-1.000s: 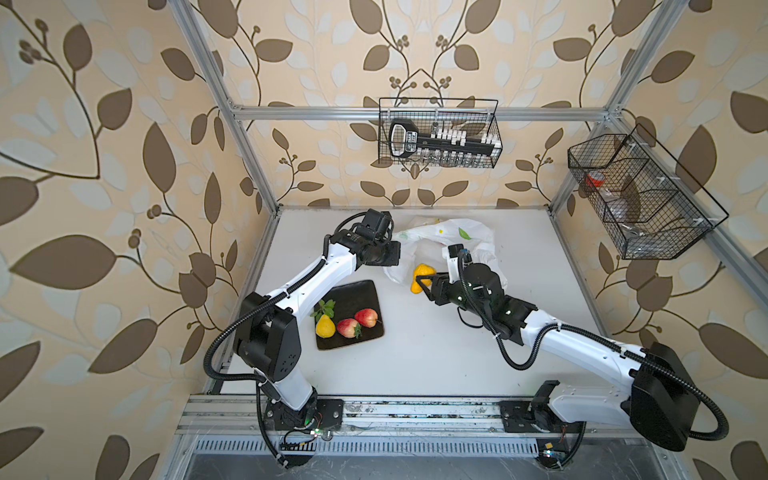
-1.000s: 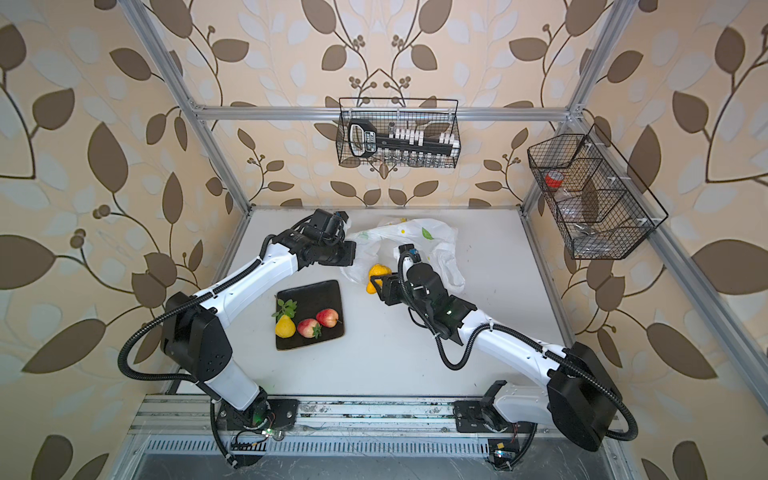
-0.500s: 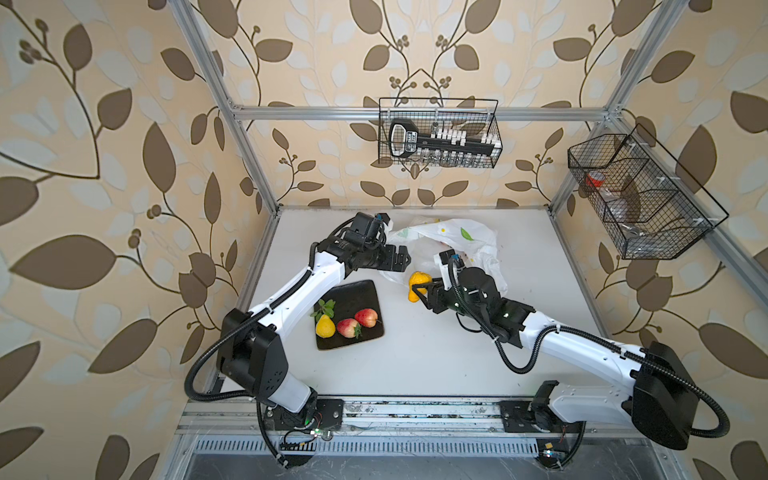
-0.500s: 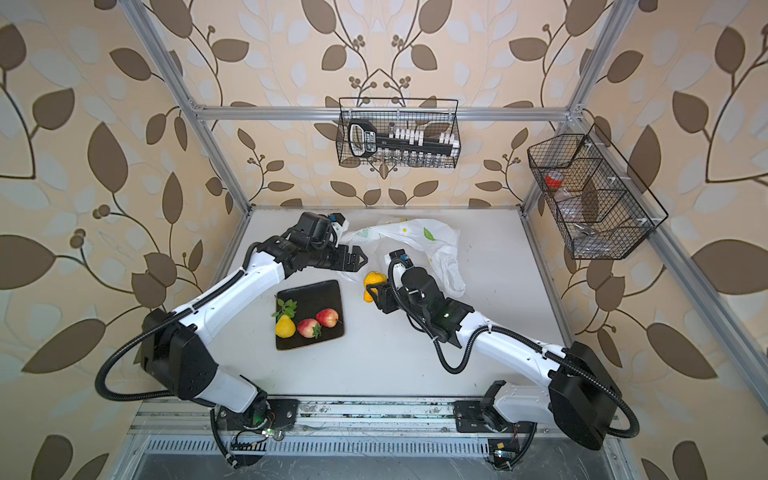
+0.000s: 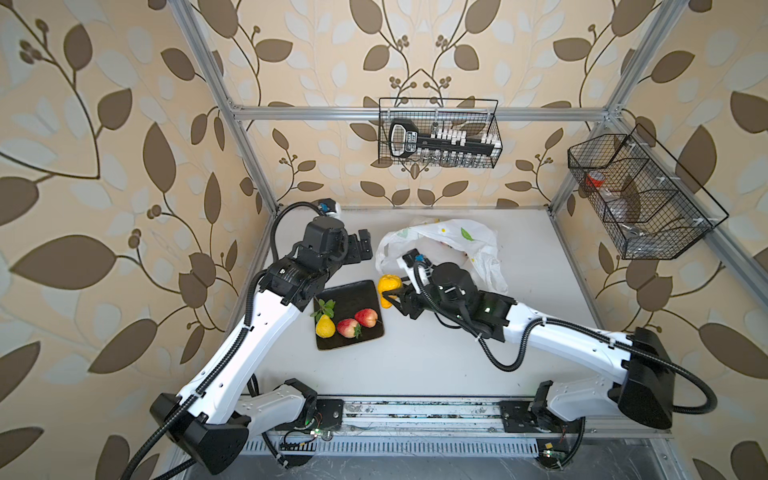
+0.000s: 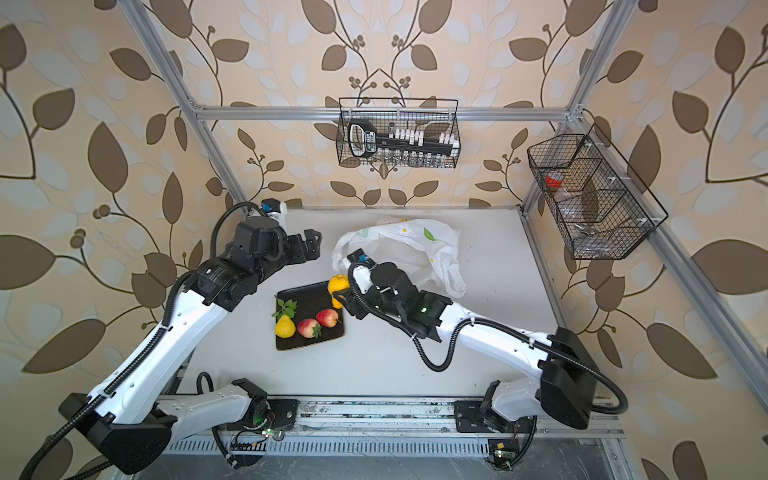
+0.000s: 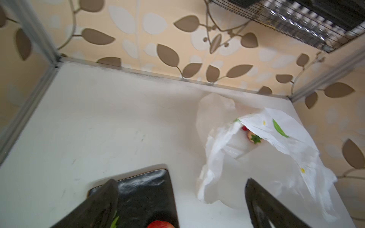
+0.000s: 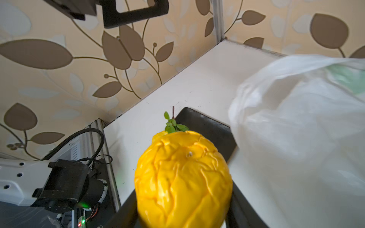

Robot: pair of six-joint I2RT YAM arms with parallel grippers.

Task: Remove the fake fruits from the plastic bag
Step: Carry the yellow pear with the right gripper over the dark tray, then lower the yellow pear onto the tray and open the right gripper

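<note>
A black square tray (image 5: 353, 297) is being carried by the white desk (image 5: 436, 357), toward its left side. A black wire basket (image 5: 438, 100) is being hung from the aluminium rail (image 5: 316, 112) at the back, and a black-and-white object (image 5: 405, 139) is being held inside it. A second, compartmented wire basket (image 5: 681, 255) is being supported on the right frame. Leaf-patterned wallpaper (image 5: 124, 166) is being displayed all round.

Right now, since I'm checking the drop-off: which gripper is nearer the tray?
Right. The right gripper, shut on the fruit, is at the tray's far corner; the left gripper, open, hangs farther back.
</note>
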